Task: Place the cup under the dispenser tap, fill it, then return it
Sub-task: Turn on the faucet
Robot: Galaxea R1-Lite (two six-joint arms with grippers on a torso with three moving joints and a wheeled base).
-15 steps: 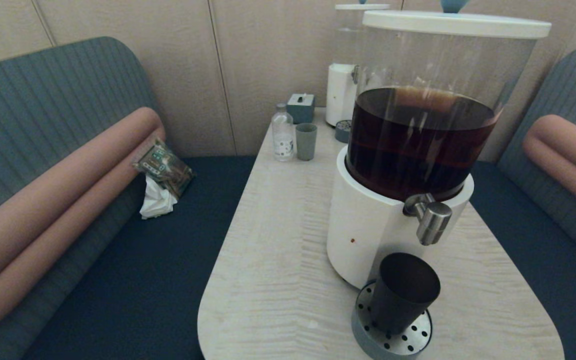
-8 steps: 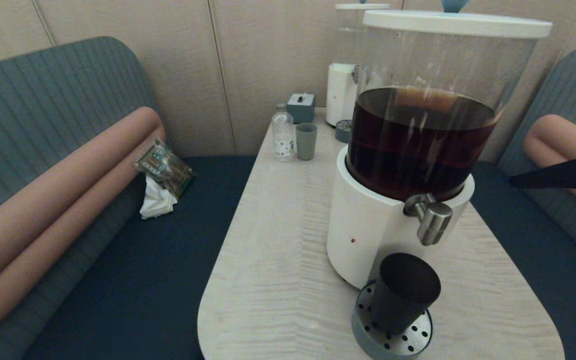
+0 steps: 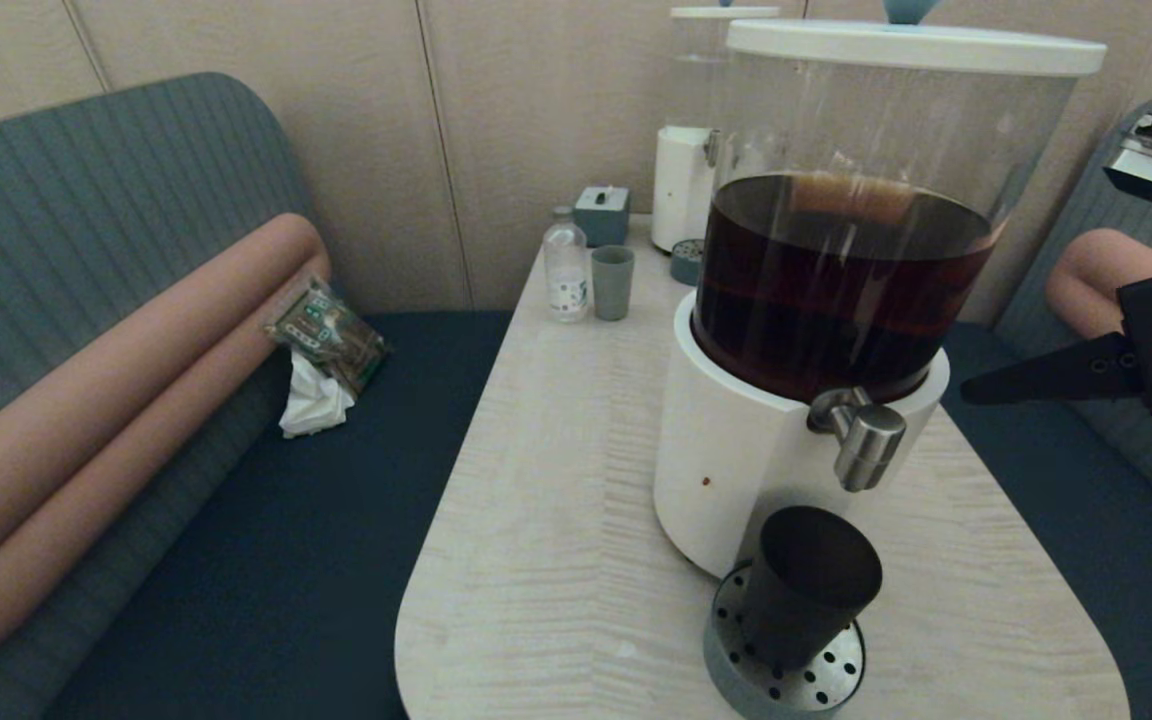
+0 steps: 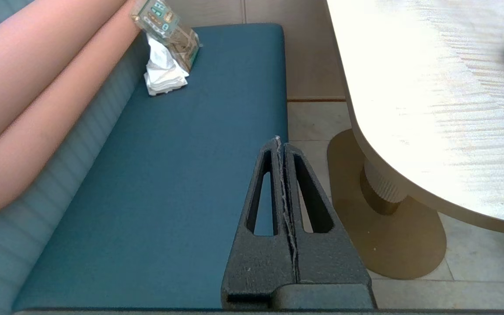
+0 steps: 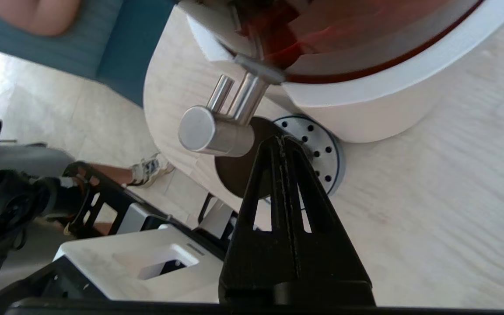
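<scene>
The matte black cup (image 3: 808, 585) stands on the round perforated drip tray (image 3: 816, 680), directly below the steel dispenser tap (image 3: 866, 445) of the big dispenser (image 3: 736, 470) holding dark brown liquid. My right gripper (image 3: 971, 392) hangs to the right of the tap at about its height, pointing toward it, fingers shut with nothing between them. In the right wrist view the tap (image 5: 217, 131) sits just past the right gripper (image 5: 281, 139), with the cup (image 5: 239, 175) beneath. My left gripper (image 4: 279, 141) is shut and empty, raised above the left bench.
A smaller white dispenser (image 3: 684, 185), a grey-green cup (image 3: 612, 283), a clear bottle (image 3: 565, 268) and a small grey box (image 3: 602, 215) stand at the table's far end. A packet and tissue (image 3: 321, 355) lie on the left bench. Benches flank the table (image 3: 536, 560).
My right gripper has come in from the right edge toward the tap, leftward and further into view. The cup and left arm have not moved.
</scene>
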